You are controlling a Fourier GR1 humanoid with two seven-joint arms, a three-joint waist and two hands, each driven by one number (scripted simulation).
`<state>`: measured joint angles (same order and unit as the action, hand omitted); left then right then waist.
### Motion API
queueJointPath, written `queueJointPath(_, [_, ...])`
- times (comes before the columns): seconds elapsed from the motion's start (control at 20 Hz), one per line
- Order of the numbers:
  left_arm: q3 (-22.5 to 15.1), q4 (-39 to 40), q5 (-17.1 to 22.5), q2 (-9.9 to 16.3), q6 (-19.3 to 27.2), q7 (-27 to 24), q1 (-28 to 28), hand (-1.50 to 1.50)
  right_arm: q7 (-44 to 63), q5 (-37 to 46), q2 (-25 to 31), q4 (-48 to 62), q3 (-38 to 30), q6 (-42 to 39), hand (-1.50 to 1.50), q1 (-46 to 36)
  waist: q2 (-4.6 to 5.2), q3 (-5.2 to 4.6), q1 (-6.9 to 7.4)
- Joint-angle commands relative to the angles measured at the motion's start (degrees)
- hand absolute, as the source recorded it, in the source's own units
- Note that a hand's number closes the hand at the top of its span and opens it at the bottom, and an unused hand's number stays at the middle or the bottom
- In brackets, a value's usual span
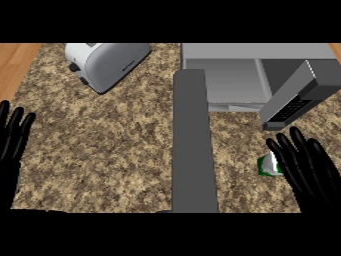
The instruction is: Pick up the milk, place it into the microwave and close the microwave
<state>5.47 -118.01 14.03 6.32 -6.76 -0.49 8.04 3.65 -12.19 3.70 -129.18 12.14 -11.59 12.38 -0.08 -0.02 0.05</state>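
The milk [267, 165] is a small white and green carton on the speckled counter [106, 145], in front of the microwave [232, 75]. My right hand [311, 172] is beside it on its right, fingers straight and pointing away from me, and covers the carton's right side. The microwave stands at the back right with its cavity showing. Its grey door [193, 145] is swung wide and reaches toward me as a long slab, left of the milk. A keypad panel [297, 100] juts out at the microwave's right. My left hand [3, 142] rests open at the left edge.
A silver toaster [106, 62] lies at the back left of the counter. Wooden floor [3, 65] shows past the counter's left and right edges. The door splits the counter into a wide left part and a narrow right strip holding the milk.
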Motion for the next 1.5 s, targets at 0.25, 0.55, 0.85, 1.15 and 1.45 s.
queueJointPath(0.25, [3.94,-0.83,5.10,0.63,-6.82,-4.01,7.29,-1.50,-2.22,7.01,-1.26,4.16,-3.09,4.05,-1.50,-1.07,0.05,0.00,0.22])
queueJointPath(0.55, [1.99,-4.67,1.42,-1.64,-6.87,-4.26,10.71,-1.50,-6.44,1.03,1.93,10.70,-12.23,-0.03,-1.50,-1.06,0.03,0.03,0.15])
queueJointPath(0.85, [2.79,-4.46,1.37,-2.83,-9.68,-7.37,14.94,-1.50,-14.64,4.36,1.65,22.03,-14.17,-1.53,-1.50,0.66,0.04,0.02,0.25])
queueJointPath(1.15, [5.37,-3.86,3.90,-1.88,-10.93,-5.33,12.53,-1.50,-19.00,4.21,1.13,28.78,-17.36,-1.27,-1.50,0.05,0.04,0.03,0.07])
queueJointPath(1.45, [6.66,-8.52,6.40,-1.51,-10.80,-0.79,12.60,-1.50,-23.61,5.41,4.65,42.15,-22.47,-2.23,-1.50,-8.17,0.08,0.04,0.41])
